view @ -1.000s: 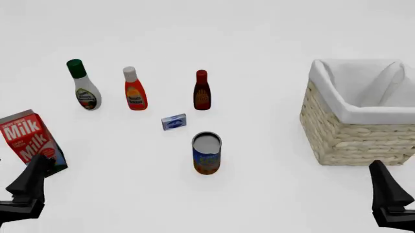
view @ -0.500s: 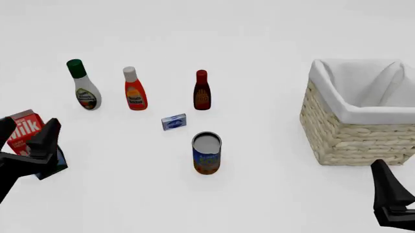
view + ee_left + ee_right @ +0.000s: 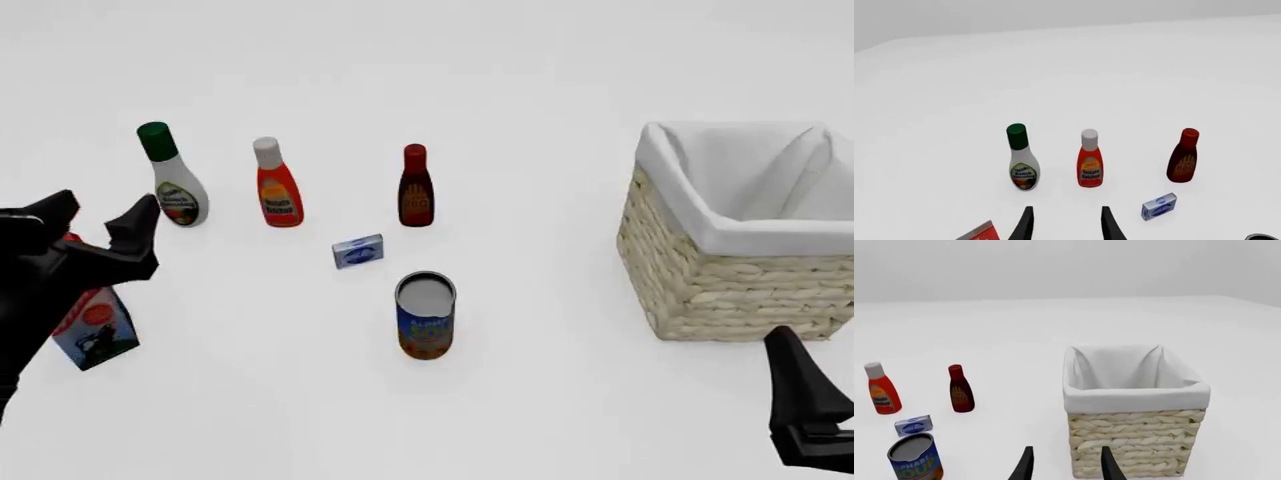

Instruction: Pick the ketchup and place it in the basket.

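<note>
Ketchup [image 3: 278, 190] flanked both sides, open in front.
White green-cap btl [image 3: 174, 185] near on its left, dark red btl [image 3: 416, 190] near on right; gaps wide enough btwn each. Small blue box [image 3: 358, 251] + can [image 3: 426, 315] stand toward basket [image 3: 741, 270]; basket top open.

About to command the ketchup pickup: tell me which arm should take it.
Left, probably. The left end effector is open, raised beside the bottle row, and the ketchup stands nearest its side. The right end effector sits low by the basket, far across the table.
</note>
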Controlling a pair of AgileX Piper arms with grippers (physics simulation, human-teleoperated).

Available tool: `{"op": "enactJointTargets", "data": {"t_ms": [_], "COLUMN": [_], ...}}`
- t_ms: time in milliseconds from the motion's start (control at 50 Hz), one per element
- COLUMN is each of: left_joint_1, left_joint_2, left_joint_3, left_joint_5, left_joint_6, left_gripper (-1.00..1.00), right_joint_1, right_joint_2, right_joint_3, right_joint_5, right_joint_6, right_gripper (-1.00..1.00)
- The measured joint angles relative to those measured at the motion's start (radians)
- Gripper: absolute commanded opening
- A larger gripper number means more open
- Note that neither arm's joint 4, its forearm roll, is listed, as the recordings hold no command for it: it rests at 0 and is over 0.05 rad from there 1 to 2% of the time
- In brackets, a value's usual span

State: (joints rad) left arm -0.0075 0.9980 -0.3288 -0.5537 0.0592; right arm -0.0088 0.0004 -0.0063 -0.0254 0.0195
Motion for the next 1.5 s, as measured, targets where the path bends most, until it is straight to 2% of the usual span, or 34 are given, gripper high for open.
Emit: {"op": "enactJointTargets", "data": {"t_ms": [860,1500], "left_joint_1": [-0.037,-0.047], "left_joint_2": [0.409,0.601], "left_joint_3": [-0.221,-0.388], "left_joint_5": [-0.139,-0.139], "left_joint_6": [0.004,-0.001], "left_gripper": [1.0,1.0], "right_joint_1": [-0.009,-0.008], "right_joint_2": [0.0,0.0], "right_joint_3": [0.001,-0.002], "right_joint_5": [-0.022,-0.02], "right_joint_6": [0.015,0.025], "right_gripper": [1.0,1.0]}}
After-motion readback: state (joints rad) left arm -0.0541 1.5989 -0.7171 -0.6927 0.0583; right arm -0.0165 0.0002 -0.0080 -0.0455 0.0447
